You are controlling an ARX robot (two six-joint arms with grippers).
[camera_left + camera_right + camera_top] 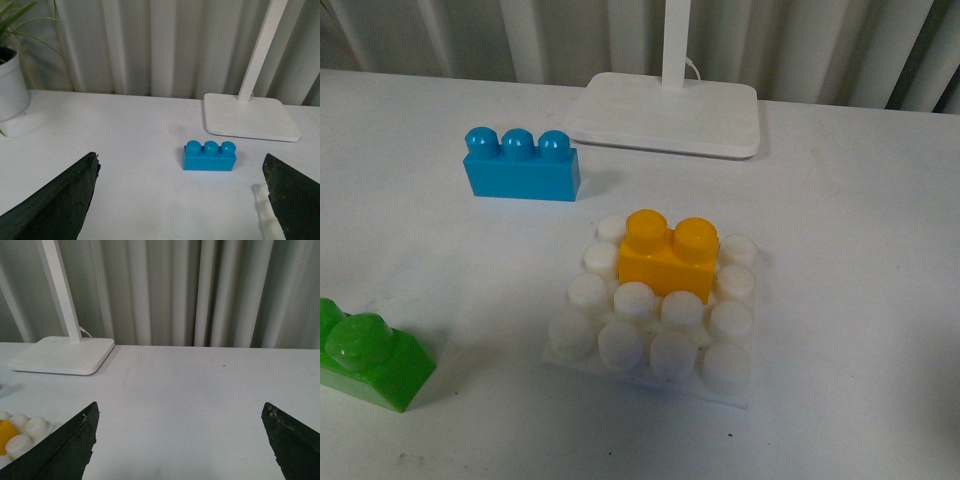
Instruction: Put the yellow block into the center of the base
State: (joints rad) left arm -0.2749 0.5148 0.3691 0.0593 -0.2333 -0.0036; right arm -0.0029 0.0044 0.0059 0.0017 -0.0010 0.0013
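Observation:
The yellow block [667, 254] sits upright on the white studded base [654, 316], pressed among the studs behind the two front rows, near the middle. Neither arm shows in the front view. My left gripper [180, 162] hangs open over bare table, the blue brick [209, 156] ahead of it and an edge of the base [266, 215] beside one finger. My right gripper [180, 410] is open with nothing between its fingers; a corner of the base [22, 436] with a sliver of the yellow block [5, 435] shows beside one finger.
A blue three-stud brick [520, 165] stands behind and left of the base. A green brick [365, 356] lies at the front left edge. A white lamp foot [665, 112] with its post is at the back. A potted plant [11, 80] stands far left.

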